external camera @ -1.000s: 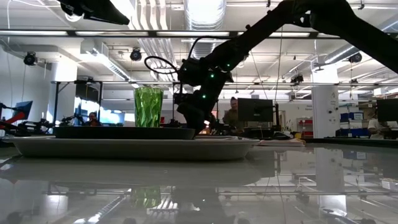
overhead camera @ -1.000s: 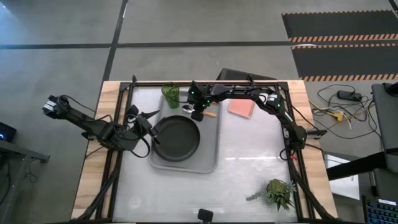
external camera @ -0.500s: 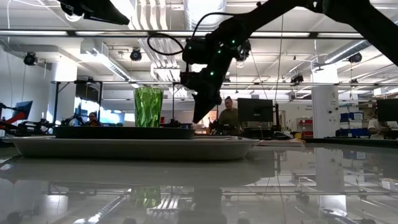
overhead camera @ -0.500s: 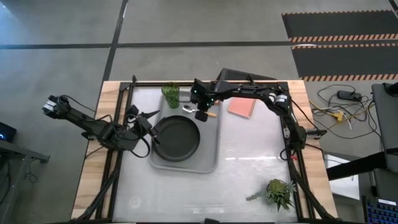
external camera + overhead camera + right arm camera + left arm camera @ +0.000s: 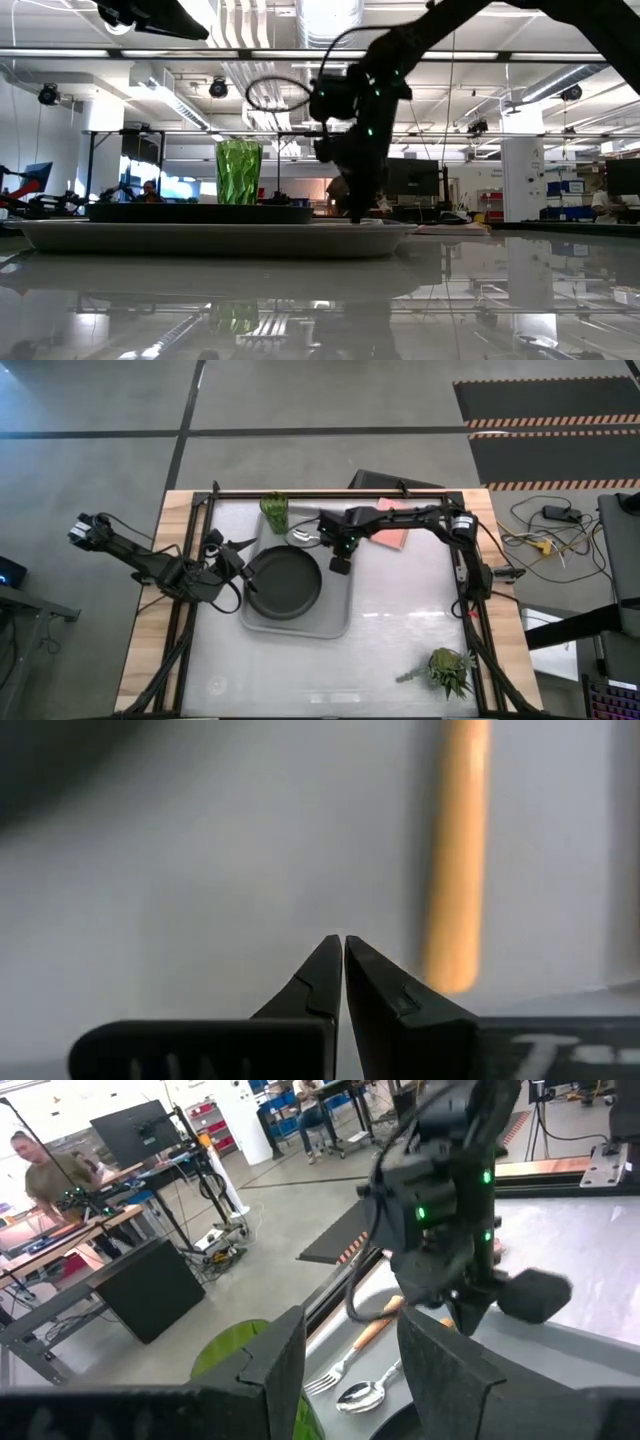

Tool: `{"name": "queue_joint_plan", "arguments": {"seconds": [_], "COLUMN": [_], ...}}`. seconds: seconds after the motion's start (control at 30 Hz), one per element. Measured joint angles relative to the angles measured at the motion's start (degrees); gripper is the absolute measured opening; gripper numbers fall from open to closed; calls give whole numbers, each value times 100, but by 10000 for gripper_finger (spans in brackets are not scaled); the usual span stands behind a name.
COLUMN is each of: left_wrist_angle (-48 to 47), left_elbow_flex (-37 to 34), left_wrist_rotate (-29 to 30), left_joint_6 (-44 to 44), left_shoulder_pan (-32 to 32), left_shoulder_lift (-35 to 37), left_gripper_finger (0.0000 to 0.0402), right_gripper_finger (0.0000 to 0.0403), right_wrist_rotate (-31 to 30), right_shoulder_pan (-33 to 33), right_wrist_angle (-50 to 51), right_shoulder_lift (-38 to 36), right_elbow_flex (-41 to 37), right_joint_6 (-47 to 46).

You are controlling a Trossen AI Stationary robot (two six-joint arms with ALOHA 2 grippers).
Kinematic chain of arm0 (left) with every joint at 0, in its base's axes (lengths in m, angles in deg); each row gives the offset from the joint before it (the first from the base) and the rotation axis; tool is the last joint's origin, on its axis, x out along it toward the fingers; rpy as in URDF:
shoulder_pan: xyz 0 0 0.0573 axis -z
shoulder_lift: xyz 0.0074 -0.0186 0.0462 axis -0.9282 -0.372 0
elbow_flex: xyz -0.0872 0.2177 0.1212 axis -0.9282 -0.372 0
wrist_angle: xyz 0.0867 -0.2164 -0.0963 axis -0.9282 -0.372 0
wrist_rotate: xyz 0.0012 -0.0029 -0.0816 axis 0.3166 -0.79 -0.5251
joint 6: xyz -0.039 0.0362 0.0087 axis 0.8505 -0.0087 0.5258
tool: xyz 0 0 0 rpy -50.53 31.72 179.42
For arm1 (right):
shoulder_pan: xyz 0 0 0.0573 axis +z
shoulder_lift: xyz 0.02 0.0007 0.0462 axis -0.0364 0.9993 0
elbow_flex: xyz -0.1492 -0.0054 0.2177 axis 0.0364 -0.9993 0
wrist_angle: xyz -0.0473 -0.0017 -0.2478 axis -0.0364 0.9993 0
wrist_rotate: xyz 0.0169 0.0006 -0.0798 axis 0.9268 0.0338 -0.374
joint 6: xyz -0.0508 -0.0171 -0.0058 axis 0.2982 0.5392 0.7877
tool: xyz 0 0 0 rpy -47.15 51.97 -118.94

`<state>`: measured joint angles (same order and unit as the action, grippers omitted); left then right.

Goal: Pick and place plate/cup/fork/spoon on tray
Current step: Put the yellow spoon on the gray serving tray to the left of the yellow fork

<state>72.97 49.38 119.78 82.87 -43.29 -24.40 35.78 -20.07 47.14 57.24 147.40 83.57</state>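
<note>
The black plate (image 5: 285, 582) lies on the grey tray (image 5: 335, 622). The fork (image 5: 335, 1370) and the spoon (image 5: 365, 1395) lie side by side at the tray's far edge, their orange handles partly under my right arm. The green cup (image 5: 274, 512) stands in the tray's far left corner. My right gripper (image 5: 340, 567) is shut and empty. It points down close over the tray's right part, beside one orange handle (image 5: 455, 870). My left gripper (image 5: 240, 555) is open and empty at the plate's left side.
A salmon-pink pad (image 5: 390, 537) lies right of the tray, partly under my right arm. A small green plant (image 5: 448, 668) sits at the table's near right. The table's middle and near parts show bare white surface (image 5: 400, 630).
My right gripper has left the cutlery at the tray's far edge. It rose, went toward the table's right and near edges, and came down again over the tray's right part. Fork, spoon, plate and cup have stayed in place.
</note>
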Motion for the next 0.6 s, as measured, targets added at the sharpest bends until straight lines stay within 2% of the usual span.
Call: {"name": "queue_joint_plan", "arguments": {"seconds": [0.17, 0.6], "left_wrist_angle": [0, -2], "left_elbow_flex": [0, 0], "left_wrist_rotate": [-7, -17], "left_joint_6": [4, 9], "left_shoulder_pan": [-1, -1], "left_shoulder_lift": [0, 0], "left_gripper_finger": [142, 142], "right_gripper_finger": [8, 8], "right_wrist_rotate": [-617, -840], "right_shoulder_pan": [-125, -413], "right_wrist_angle": [-365, -719], "right_shoulder_lift": [11, 4], "right_elbow_flex": [-429, -491], "right_joint_6": [5, -50]}}
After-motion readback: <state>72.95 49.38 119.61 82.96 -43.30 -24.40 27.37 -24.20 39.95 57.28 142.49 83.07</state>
